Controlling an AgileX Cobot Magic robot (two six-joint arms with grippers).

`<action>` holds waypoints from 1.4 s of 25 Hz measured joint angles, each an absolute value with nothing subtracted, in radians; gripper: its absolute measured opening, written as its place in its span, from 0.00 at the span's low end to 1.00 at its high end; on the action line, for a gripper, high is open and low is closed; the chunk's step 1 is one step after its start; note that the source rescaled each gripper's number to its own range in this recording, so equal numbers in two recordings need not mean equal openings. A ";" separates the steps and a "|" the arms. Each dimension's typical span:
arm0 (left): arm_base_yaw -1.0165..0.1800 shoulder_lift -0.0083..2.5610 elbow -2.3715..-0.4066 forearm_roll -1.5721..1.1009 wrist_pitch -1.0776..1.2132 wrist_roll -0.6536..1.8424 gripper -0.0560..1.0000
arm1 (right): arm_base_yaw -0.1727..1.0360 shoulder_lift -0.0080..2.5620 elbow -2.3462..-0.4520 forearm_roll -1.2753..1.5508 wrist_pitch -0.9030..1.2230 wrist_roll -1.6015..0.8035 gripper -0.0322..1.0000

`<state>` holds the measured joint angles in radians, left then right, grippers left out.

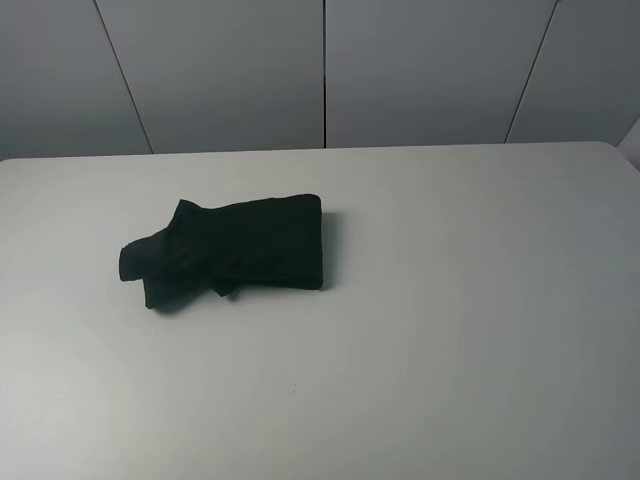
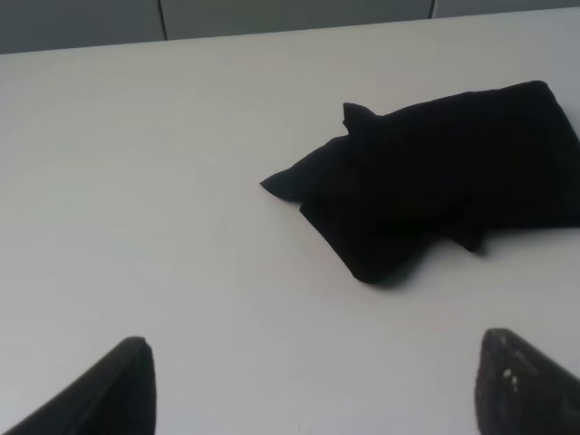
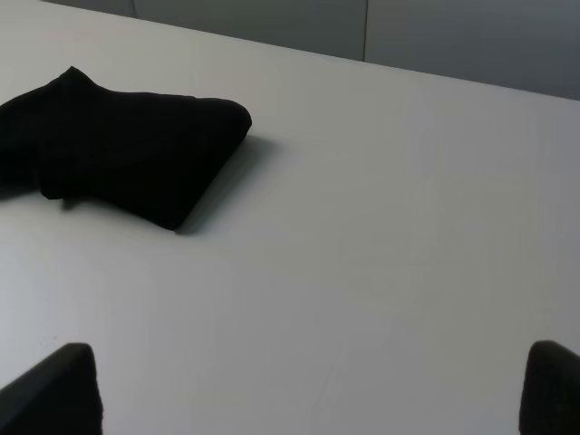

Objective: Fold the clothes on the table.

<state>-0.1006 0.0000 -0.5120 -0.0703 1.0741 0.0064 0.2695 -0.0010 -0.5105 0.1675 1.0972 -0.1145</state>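
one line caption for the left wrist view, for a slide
Open left gripper above the white table, short of the folded black T-shirt.

Bare table [image 1: 450, 330] all around, only the folded black clothes [image 1: 240, 250] left of centre.

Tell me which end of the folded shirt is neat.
The right end of the black shirt, by the exterior view: one straight fold. Its left end is ragged.
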 joint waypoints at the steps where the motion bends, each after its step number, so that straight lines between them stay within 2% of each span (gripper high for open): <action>1: -0.101 0.000 -0.512 -0.070 1.074 0.006 0.93 | 0.270 -0.001 -0.511 0.168 1.097 -0.113 0.99; 6: -0.094 0.000 -0.512 -0.070 1.074 0.006 0.93 | 0.230 -0.001 -0.511 0.168 1.097 -0.113 0.99; 12: -0.037 0.000 -0.512 -0.066 1.074 0.006 0.93 | 0.054 -0.001 -0.511 0.168 1.097 -0.113 0.99; 16: -0.033 0.000 -0.512 -0.066 1.074 0.006 0.93 | -0.009 -0.001 -0.511 0.168 1.097 -0.113 0.99; 35: -0.033 0.000 -0.512 -0.038 1.074 0.006 0.93 | -0.013 -0.001 -0.511 0.170 1.097 -0.106 0.99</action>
<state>-0.0326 0.0000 -0.5120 -0.0384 1.0741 0.0064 -0.0130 -0.0010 -0.5105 0.1699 1.0972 -0.1065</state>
